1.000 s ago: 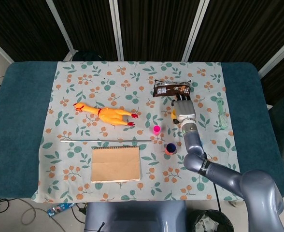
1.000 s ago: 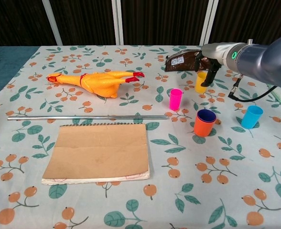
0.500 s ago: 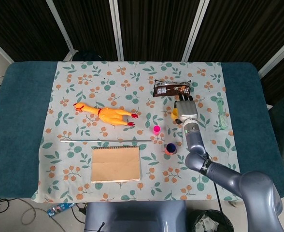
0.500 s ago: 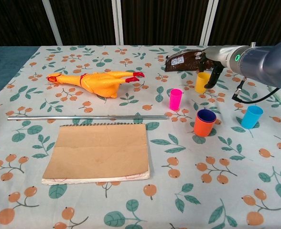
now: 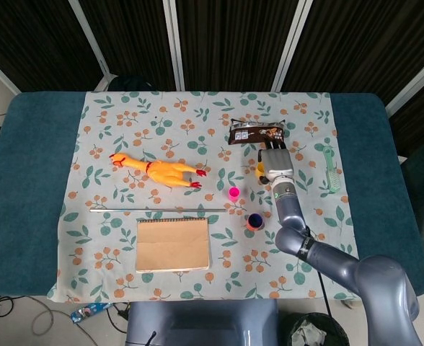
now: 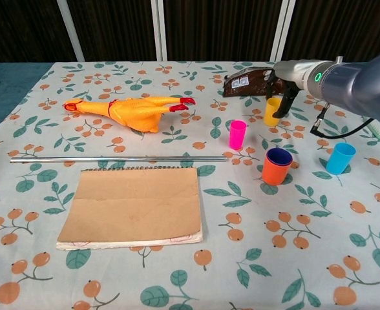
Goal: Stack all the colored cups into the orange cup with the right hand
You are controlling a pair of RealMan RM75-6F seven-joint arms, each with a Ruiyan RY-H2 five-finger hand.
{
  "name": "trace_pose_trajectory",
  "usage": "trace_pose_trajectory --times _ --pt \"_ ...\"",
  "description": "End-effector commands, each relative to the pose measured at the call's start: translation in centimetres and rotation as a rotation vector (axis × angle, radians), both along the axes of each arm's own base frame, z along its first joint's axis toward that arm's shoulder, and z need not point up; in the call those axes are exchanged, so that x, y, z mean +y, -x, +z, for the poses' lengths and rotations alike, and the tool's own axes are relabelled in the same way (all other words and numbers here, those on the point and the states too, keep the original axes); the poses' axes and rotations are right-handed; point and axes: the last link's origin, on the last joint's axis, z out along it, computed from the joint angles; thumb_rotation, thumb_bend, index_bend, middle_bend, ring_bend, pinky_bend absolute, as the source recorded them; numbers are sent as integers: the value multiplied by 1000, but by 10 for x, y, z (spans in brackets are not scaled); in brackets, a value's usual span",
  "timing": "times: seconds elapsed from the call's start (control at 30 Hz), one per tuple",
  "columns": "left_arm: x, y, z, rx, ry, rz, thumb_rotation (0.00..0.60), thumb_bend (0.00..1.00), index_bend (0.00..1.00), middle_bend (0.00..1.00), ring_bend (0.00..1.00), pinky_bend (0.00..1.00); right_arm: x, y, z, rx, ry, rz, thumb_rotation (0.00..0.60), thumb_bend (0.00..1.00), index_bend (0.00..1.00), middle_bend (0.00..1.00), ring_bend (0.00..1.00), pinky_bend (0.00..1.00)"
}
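Note:
The orange cup (image 6: 276,166) stands right of centre with a dark blue cup nested in it; the head view shows it as mostly dark blue with a thin orange rim (image 5: 254,222). A pink cup (image 6: 237,134) stands to its left and further back. A light blue cup (image 6: 340,158) stands to its right. Behind them is a yellow cup (image 6: 272,111), upright on the cloth. My right hand (image 6: 285,82) hangs over the yellow cup from the right, one dark finger against its right side and the fingers apart. From above, the right hand (image 5: 275,164) covers most of the yellow cup (image 5: 259,169). The left hand does not show.
A brown packet (image 6: 247,82) lies just behind the yellow cup. A rubber chicken (image 6: 130,108) lies at the back left, a metal rod (image 6: 116,158) runs across the middle and a brown notebook (image 6: 133,206) sits in front. A green brush (image 5: 331,169) lies at the right.
The right hand drifted a little right of the yellow cup half a second ago and has come back left against it. The cups have not moved.

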Motion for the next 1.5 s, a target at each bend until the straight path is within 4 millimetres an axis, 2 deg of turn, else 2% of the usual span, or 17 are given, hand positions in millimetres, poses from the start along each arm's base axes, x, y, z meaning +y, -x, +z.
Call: trace_pose_trajectory --times 0.03,0.73,0.97,1.13,1.23,1.37,1.5 --pt "0 0 0 0 0 1 600 258 145 24 0 0 0 -1 0 -2 2 1 600 343 412 0 22 115" --pt "0 0 1 -2 -5 5 600 258 150 23 0 0 -1 -3 2 -15 10 -1 600 343 508 0 40 137" --pt "1 0 1 -5 -7 5 600 258 150 23 0 0 0 -7 19 -41 27 15 600 343 517 0 40 137" --pt "1 0 0 -9 -1 5 600 258 150 23 0 0 16 -8 44 -60 25 40 600 343 517 0 41 141" --pt "1 0 0 -13 0 5 600 258 150 23 0 0 32 -9 61 -81 22 59 600 343 517 0 41 143" --pt "1 -1 1 -22 -3 3 600 258 150 23 0 0 62 -9 88 -108 28 89 600 343 517 0 41 147" --pt "1 -1 1 -31 -2 6 600 258 150 23 0 0 88 -12 101 -131 14 115 600 343 517 0 41 148"
